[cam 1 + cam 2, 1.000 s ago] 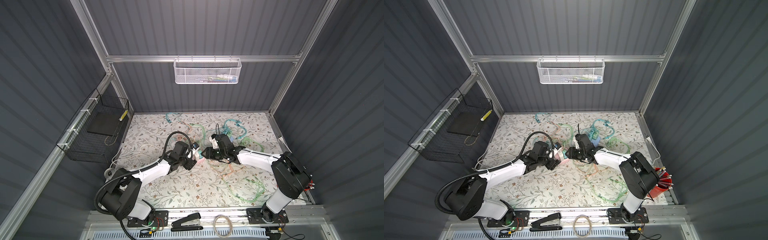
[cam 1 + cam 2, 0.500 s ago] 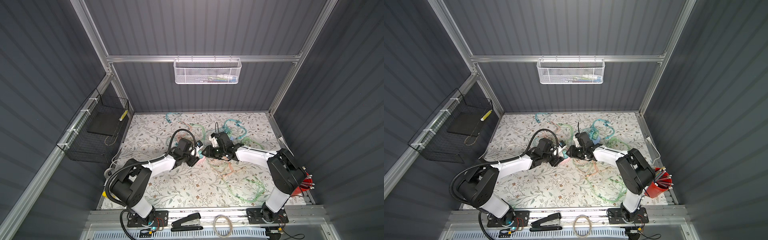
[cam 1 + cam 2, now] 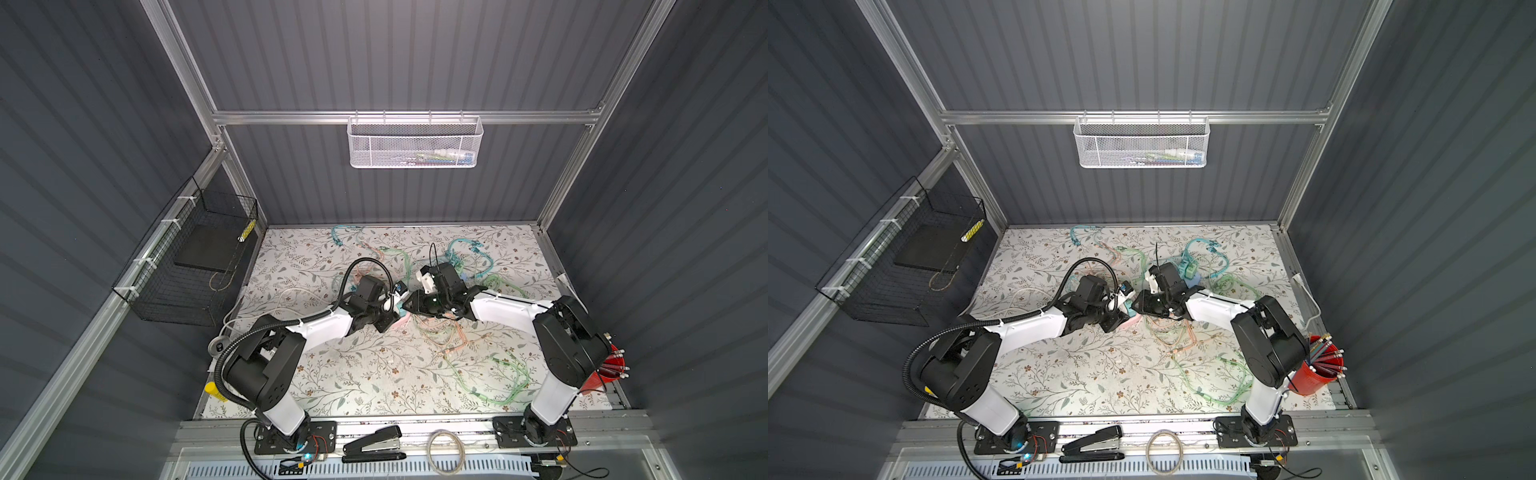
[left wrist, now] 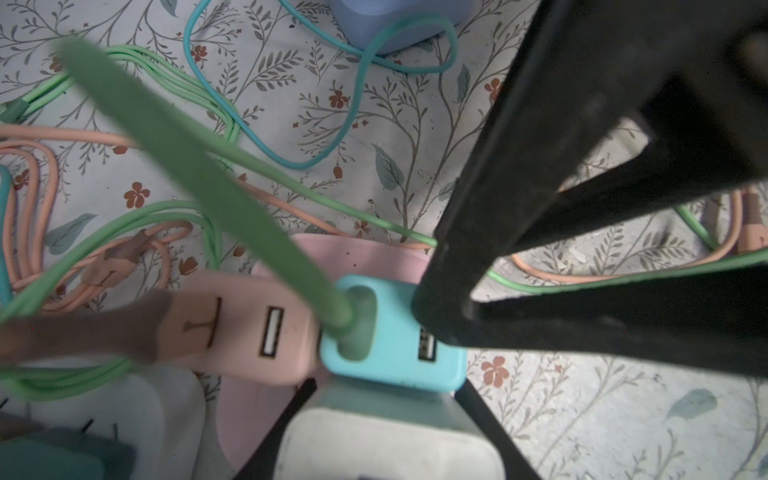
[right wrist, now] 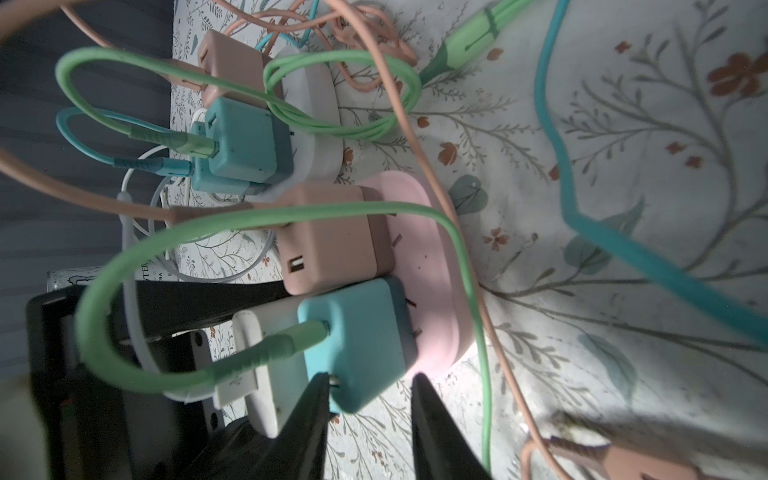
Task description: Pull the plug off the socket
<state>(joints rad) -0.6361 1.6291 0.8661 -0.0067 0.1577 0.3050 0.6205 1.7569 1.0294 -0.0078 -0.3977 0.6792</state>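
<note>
A: On the floral table [image 3: 353, 374], where is the plug?
B: At centre. The pink socket [image 5: 432, 266] holds the turquoise plug [image 5: 357, 332], whose prongs run into it. The right gripper [image 5: 372, 380] is nearer, its fingers straddling the plug's end, though a pinch is unconfirmed. Whether the left gripper [image 4: 386, 399] grips anything cannot be told.

Dark grey ribbed walls [image 3: 415, 54], aluminium frame [image 3: 291, 117]. White mesh basket [image 3: 386, 147] on back rail, contents unclear, perhaps pens. Black wire basket [image 3: 174, 303] on side wall. Floral table cover [image 3: 365, 374].

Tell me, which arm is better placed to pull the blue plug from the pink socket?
Probably the right: right gripper flanks the blue plug on the pink socket; left gripper sits beside it, at a white block.
</note>
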